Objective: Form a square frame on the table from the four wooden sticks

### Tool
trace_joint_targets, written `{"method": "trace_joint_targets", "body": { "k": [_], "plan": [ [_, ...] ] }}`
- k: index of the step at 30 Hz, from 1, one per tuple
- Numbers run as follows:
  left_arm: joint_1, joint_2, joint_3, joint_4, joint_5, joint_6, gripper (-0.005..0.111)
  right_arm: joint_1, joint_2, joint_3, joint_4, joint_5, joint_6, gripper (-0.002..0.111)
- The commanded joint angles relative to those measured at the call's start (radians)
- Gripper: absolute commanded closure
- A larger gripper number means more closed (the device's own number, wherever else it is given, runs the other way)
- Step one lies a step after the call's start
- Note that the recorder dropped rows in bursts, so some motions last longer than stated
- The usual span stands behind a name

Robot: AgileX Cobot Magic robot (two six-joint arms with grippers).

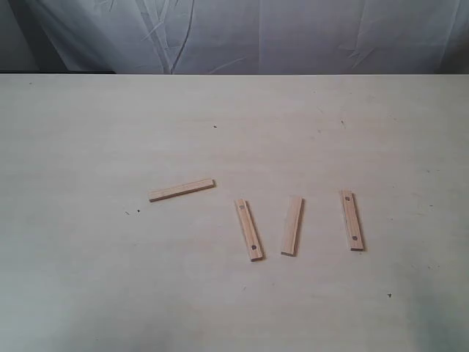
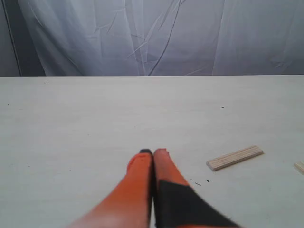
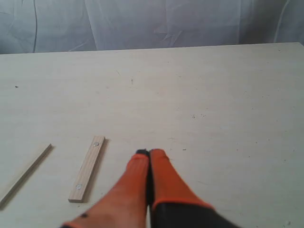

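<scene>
Closest in, the left gripper [image 2: 153, 153] has its orange fingers pressed together and empty above the table [image 1: 88, 293], and the right gripper [image 3: 149, 153] is closed tight and empty in the same way. Farther out lies a plain stick [image 1: 292, 226], aimed near 12 o'clock. A first dotted stick [image 1: 249, 229] is at its 9 o'clock and a second dotted stick [image 1: 352, 220] at its 3 o'clock, both leaning toward 11. The fourth stick [image 1: 182, 190] lies at about 10 o'clock from the plain one, running nearly 9-to-3. None of the four touch, so no square is laid yet. A pale sliver at the edge of the left wrist view is probably another stick's end. Beyond the table's far edge hangs a creased pale cloth [image 1: 234, 33].
</scene>
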Motion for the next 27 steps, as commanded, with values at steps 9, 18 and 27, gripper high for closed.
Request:
{"method": "trace_joint_targets", "body": {
  "k": [9,18,27],
  "plan": [
    [0.003,-0.005,0.004,0.0,-0.013,-0.002,0.107,-0.007,-0.006,0.002,0.0,-0.015,-0.002,0.109],
    [0.003,-0.005,0.004,0.0,-0.013,-0.002,0.107,-0.007,-0.006,0.002,0.0,-0.015,-0.002,0.109],
    [0.003,-0.005,0.004,0.0,-0.013,-0.002,0.107,-0.007,-0.006,0.002,-0.004,-0.287,-0.002,0.109]
  ]
}}
